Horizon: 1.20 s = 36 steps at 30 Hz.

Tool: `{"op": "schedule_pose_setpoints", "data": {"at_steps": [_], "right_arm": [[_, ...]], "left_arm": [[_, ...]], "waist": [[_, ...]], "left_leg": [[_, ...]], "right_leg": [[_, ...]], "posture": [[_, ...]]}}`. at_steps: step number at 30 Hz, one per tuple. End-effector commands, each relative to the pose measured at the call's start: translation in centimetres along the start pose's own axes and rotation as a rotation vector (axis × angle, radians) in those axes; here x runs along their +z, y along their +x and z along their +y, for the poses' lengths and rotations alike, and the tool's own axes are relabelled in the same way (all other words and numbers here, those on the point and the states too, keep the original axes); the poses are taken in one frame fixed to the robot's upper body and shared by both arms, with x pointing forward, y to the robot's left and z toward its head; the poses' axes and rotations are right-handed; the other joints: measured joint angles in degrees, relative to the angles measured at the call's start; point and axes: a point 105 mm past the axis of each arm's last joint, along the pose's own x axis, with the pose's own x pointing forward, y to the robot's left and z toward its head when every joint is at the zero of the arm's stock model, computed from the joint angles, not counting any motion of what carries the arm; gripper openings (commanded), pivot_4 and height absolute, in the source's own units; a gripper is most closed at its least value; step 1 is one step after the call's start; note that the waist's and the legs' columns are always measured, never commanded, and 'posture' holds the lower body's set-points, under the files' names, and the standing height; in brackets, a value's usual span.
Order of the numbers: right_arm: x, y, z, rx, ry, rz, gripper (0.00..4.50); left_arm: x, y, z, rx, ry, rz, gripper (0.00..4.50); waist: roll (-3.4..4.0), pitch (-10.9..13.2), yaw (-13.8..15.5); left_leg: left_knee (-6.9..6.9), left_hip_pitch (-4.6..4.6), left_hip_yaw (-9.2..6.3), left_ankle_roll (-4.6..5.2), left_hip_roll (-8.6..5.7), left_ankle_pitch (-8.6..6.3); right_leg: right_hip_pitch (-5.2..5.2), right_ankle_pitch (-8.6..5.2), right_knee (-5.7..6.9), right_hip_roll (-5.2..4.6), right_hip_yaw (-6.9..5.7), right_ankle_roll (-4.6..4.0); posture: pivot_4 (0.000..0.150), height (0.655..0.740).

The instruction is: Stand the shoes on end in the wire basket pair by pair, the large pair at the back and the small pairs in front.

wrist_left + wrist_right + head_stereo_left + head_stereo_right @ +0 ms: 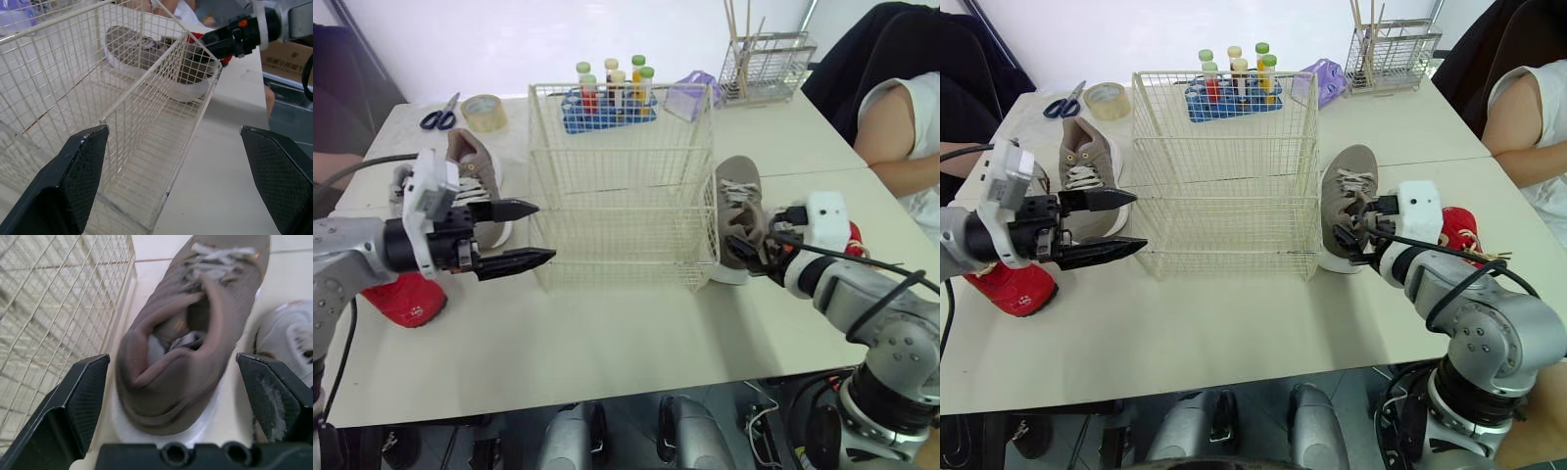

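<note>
Taupe knit sneaker (736, 211) with white sole and laces is lying flat on the beige worktop (607, 333), just beside the right wall of the white wire basket (622, 211). The right gripper (172, 367) is spread wide either side of its heel. The matching sneaker (475, 166) sits left of the basket, and the left gripper (530, 233) is spread there too.

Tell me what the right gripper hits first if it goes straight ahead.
The right gripper, open, points at the taupe shoe lying beside the wire basket; it would likely meet the shoe's heel first.
</note>
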Motion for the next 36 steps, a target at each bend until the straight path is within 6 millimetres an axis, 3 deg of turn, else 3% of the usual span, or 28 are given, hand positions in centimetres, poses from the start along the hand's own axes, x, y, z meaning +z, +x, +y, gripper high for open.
{"op": "schedule_pose_setpoints", "data": {"at_steps": [1,19,22,30,32,36], "right_arm": [[0.5,-0.1,0.0,-0.055,-0.017,-0.027,4.5],[-2.6,4.0,0.2,-0.151,-0.014,0.047,4.5],[-2.7,4.0,0.1,-0.157,-0.023,0.049,3.75],[-2.9,3.7,-0.1,-0.161,-0.038,0.058,0.51],[-2.8,3.6,-0.3,-0.17,-0.043,0.057,0.19],[-1.6,3.4,-1.2,-0.21,-0.045,0.02,0.19]], "left_arm": [[0.8,0.2,-0.1,-0.007,0.046,-0.017,4.45],[0.7,0.2,-0.5,0.044,0.064,-0.028,4.45],[0.7,0.1,-0.5,0.055,0.067,-0.029,4.5],[0.6,0.2,-0.5,0.066,0.078,-0.037,4.5],[0.7,0.3,-0.4,0.065,0.083,-0.043,4.5],[0.6,0.7,-0.3,0.063,0.091,-0.054,4.5]], "waist": [[0.01,0.0,0.01],[-0.26,-0.16,-0.13],[-0.29,-0.17,-0.13],[-0.33,-0.2,-0.02],[-0.33,-0.2,0.01],[-0.32,-0.2,0.03]], "left_leg": [[0.0,0.0,0.0,0.0,0.0,0.0],[0.0,0.16,-0.05,-0.04,0.0,0.02],[0.0,0.27,-0.06,-0.05,0.01,0.02],[0.0,0.27,-0.08,-0.06,0.01,0.02],[0.0,0.26,-0.08,-0.06,0.01,0.02],[-0.01,0.26,-0.08,-0.06,0.01,0.02]], "right_leg": [[0.0,0.0,0.0,0.0,0.0,0.0],[0.18,-0.01,0.0,0.02,-0.01,0.01],[0.29,-0.07,-0.03,0.02,0.0,-0.11],[0.28,-0.11,-0.03,0.02,-0.01,-0.17],[0.29,-0.11,-0.04,0.02,-0.01,-0.17],[0.28,-0.11,-0.04,0.02,-0.02,-0.17]], "posture": [[0.15,0.74],[0.15,0.74],[0.15,0.74],[0.15,0.74],[0.15,0.74],[0.15,0.74]]}}
